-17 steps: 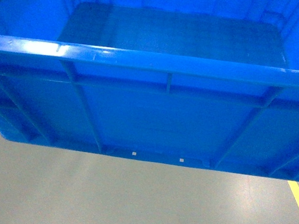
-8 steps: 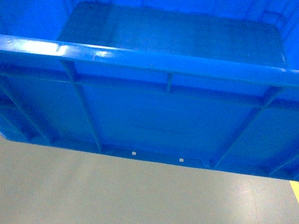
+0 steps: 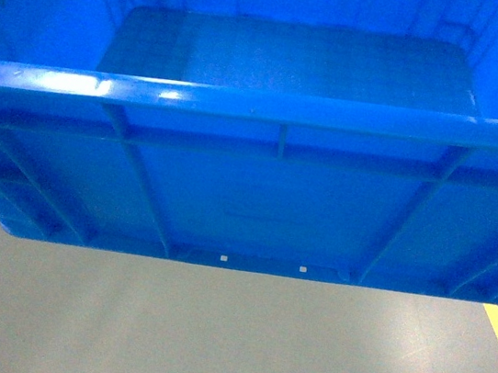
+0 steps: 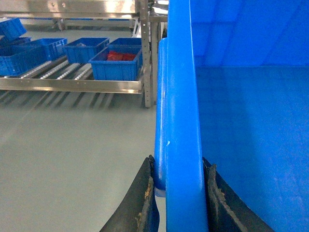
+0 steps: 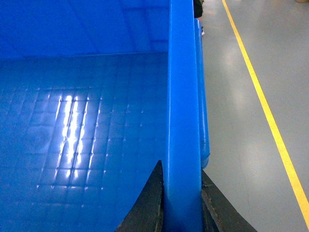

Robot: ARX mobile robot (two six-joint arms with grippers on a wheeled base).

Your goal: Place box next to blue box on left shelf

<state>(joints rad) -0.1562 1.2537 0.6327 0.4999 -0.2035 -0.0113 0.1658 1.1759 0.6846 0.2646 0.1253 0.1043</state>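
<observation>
**Listener:** What do your cameras show?

**Operator:** I am carrying the box (image 3: pixel 267 189), a large bright-blue crate, off the grey floor (image 3: pixel 209 339) with both arms. It fills the head view, near rim level, ribbed side facing me, smooth inside bare. The left gripper (image 4: pixel 176 193) is clamped on the crate's left rim, one dark finger (image 4: pixel 140 203) outside the wall and the other inside. The right gripper (image 5: pixel 181 198) pinches the right rim the same way.

**Listener:** And the target?

**Operator:** Ahead and to the outer side of the left gripper stands the left shelf (image 4: pixel 72 82), a metal rack with rows of white rollers. Several small blue bins sit on it; the nearest blue bin (image 4: pixel 116 65) holds something red (I cannot tell which bin the task means). The crate is well apart from the rack. Beyond the right gripper a yellow floor line (image 5: pixel 263 106) runs away from me.

**Listener:** How do you do this step well?

**Operator:** My judgement: this is transport. I would keep both grips firm and the rim level, move the arms together so the crate does not twist, and approach squarely, setting it down onto bare rollers beside the bin, not onto it.
</observation>
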